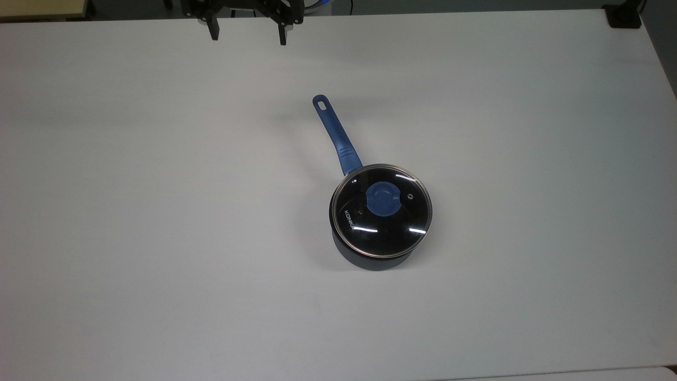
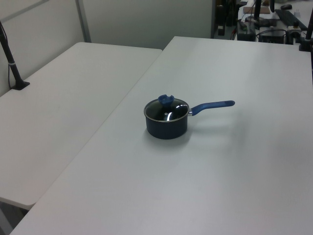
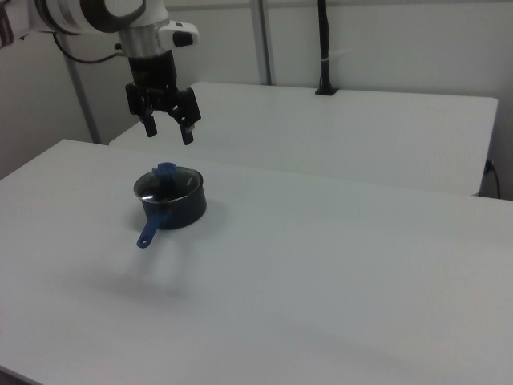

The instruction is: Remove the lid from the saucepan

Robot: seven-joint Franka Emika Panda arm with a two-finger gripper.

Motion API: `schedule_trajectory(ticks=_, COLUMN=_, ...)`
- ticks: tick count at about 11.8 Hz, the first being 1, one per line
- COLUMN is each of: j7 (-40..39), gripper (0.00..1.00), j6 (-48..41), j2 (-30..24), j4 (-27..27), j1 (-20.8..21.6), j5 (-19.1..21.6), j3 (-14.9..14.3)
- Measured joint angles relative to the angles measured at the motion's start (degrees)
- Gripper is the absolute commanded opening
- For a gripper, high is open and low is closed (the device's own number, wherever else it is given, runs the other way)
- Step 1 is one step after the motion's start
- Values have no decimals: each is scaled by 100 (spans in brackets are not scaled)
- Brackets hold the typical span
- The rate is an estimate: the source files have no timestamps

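The dark navy saucepan [image 1: 365, 258] stands near the middle of the white table, its long blue handle [image 1: 335, 136] pointing toward the top view's upper left. The glass lid [image 1: 381, 230] rests squarely on it, with the blue knob [image 1: 384, 199] at its centre. The same saucepan [image 2: 166, 127] and lid [image 2: 166, 111] appear in the left view, and the pan [image 3: 178, 212] under its lid [image 3: 167, 184] in the right view. My gripper [image 1: 248, 36] hangs open and empty high above the table's far edge, well away from the pan; in the right view the gripper [image 3: 168, 133] only appears to be above the pot.
The white table [image 1: 158, 238] spreads wide around the pan. A second white table [image 2: 63, 117] adjoins it at the left view's left. A black clamp post [image 2: 12, 63] stands on that table, and a black clamp [image 1: 624, 16] sits at the top view's upper right corner.
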Motion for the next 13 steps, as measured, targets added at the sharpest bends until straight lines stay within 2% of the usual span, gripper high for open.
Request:
schedule_trajectory(ticks=10, j7=-62, gripper=100, j6=52, j2=21, j4=-41, j1=5, j5=6, j3=-7)
schedule_trajectory(ticks=13, j7=-60, gripper=100, j6=619, j2=188, j4=-56, j1=218, j5=147, j3=54)
